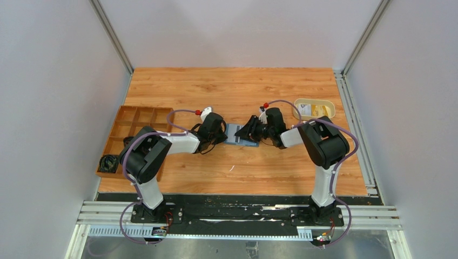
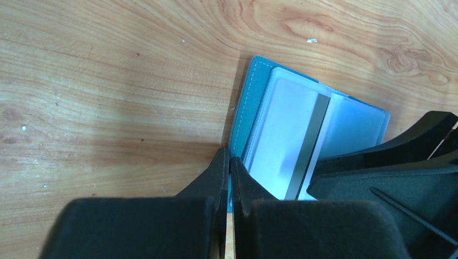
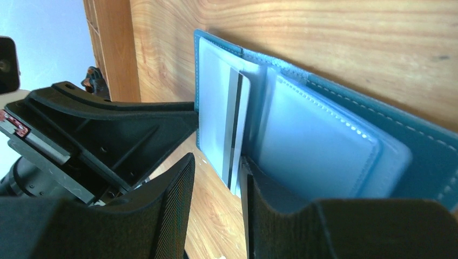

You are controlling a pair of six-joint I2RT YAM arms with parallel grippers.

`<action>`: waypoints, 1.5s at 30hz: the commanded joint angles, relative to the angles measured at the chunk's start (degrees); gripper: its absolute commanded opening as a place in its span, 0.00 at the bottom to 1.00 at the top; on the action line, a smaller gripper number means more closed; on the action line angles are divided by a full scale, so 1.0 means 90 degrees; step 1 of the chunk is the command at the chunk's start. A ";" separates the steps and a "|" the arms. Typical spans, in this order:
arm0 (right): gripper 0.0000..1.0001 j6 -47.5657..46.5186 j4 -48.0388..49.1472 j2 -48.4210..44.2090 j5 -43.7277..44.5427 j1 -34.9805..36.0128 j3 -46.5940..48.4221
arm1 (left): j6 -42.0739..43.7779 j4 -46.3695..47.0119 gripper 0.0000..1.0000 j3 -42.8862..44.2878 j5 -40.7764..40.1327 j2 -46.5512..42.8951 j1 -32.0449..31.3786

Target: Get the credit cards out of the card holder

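The blue card holder (image 1: 237,135) lies open mid-table, its cover (image 2: 244,110) flat on the wood. A whitish credit card (image 3: 238,116) with a dark stripe sticks partly out of a clear sleeve (image 3: 316,145); the same card (image 2: 289,135) shows in the left wrist view. My left gripper (image 2: 229,157) is shut, its tips pinching the holder's left edge. My right gripper (image 3: 216,167) is open, its fingers on either side of the card's protruding edge. A gap shows between the card and the left finger (image 3: 181,178).
A cream oval dish (image 1: 328,105) at the back right holds a yellow card (image 1: 310,110). A brown wooden compartment tray (image 1: 134,123) sits at the left edge with a black coil (image 1: 108,162) in its near cell. Both arms meet over the table's middle.
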 commanded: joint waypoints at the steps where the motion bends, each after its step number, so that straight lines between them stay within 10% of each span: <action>1: 0.41 0.0570 0.0468 0.0434 -0.0083 0.0230 0.0016 | 0.0113 -0.0757 0.00 -0.0279 0.0022 0.0276 -0.0084; 33: 0.29 0.1324 0.1672 0.0085 -0.0618 -0.0273 -0.0465 | 0.0134 -0.0821 0.00 -0.0273 -0.0022 0.0244 -0.0079; 45: 0.07 0.1321 0.1895 0.0072 -0.0814 -0.0596 -0.0684 | 0.0173 -0.0865 0.00 -0.0213 -0.0022 0.0278 -0.0075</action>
